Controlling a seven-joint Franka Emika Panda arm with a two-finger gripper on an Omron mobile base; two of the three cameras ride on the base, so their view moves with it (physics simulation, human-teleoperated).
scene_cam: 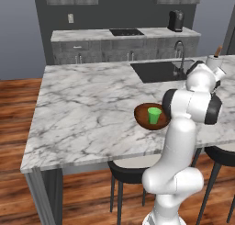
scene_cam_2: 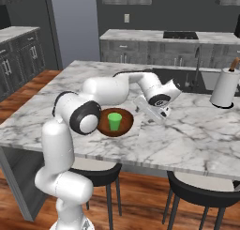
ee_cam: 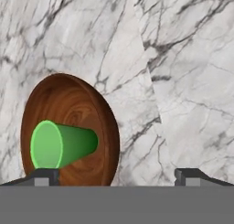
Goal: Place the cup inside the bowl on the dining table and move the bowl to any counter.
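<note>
Now, stage: judging by how things lie, the first half of the task is done and the carry to a counter is not yet begun.
Cup (scene_cam_2: 114,121): a small bright green tumbler, standing upright, mouth up, inside the bowl.
Bowl (scene_cam_2: 125,125): round, shallow, dark reddish-brown wood, resting on the dining table (scene_cam: 87,109) close to its near long edge, above a dark stool (scene_cam: 128,171).
Bowl contents: the cup alone, a little off the bowl's middle.
Gripper (ee_cam: 117,176): fingers spread well apart and holding nothing; in the right base view it hangs just beside the bowl's right rim, over bare marble.
Key relation: seen from the hand camera, the bowl lies off to one side of the gripper line, near one fingertip, and marble fills the gap between the fingers. The gripper is beside the bowl, not astride its rim.
Bowl's grasp line: being round, it has no long axis; the rim nearest the gripper is the likely place to pinch, one finger inside and one outside.
Next move, as a guess: shift sideways toward the bowl and drop onto that rim.
Risk: the cup stands loose in the bowl and may tip if the bowl tilts during the lift.
Sink (scene_cam: 158,70): black, set into the table's far side, well apart from the bowl.
</note>
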